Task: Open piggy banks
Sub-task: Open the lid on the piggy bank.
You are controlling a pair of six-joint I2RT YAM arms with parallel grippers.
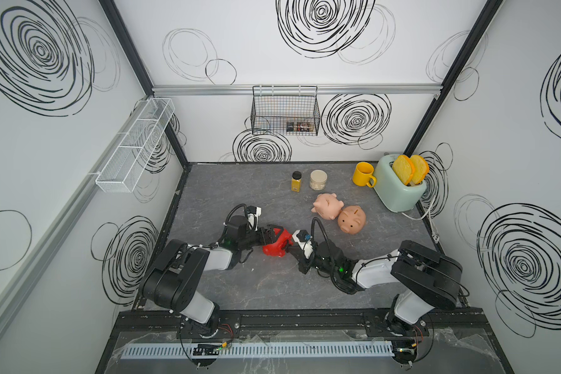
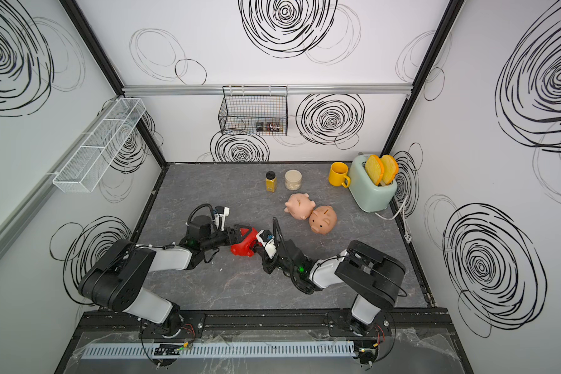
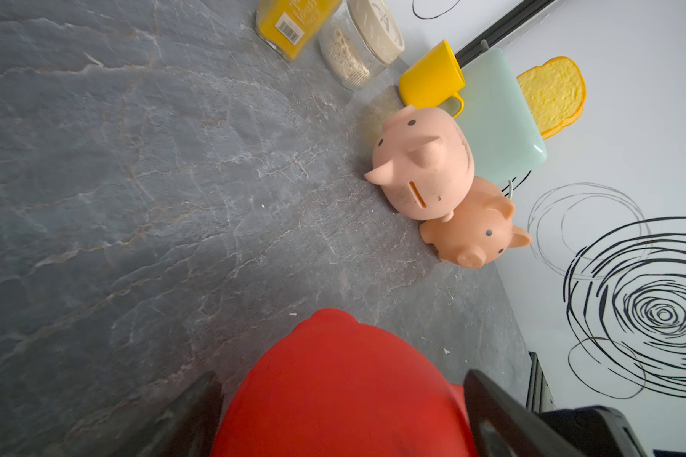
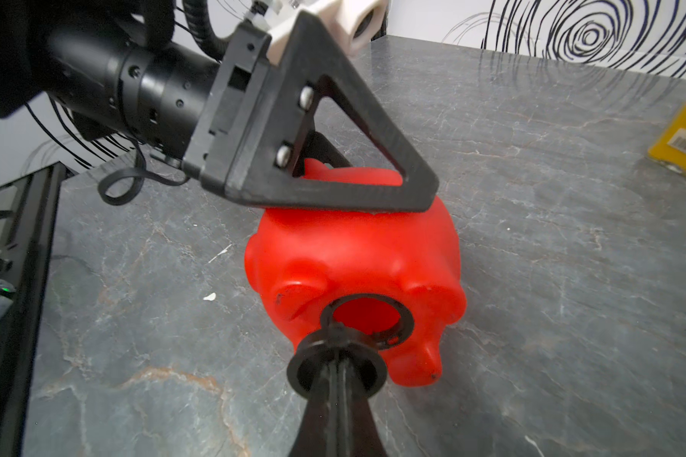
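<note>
Around the middle of the tabletop, nearer its front edge than anything else, the red piggy bank [image 1: 274,248] lies tipped with its belly facing the right arm. The left gripper [image 1: 271,236] clamps its body, jaws spread wide with one finger on each side. The right gripper [image 4: 339,395] meets it from the opposite side, jaws pinched tight on the black plug [image 4: 302,364]. The plug sits out of the belly hole, just in front of the hole's black ring [image 4: 406,316]. Farther back and toward the right edge, the peach-tan piggy bank [image 1: 352,219] touches the pale pink piggy bank [image 1: 327,206] behind it, both well apart from the grippers. A yellow mug [image 1: 363,174] and a toaster [image 1: 399,191] stand by the far right corner.
</note>
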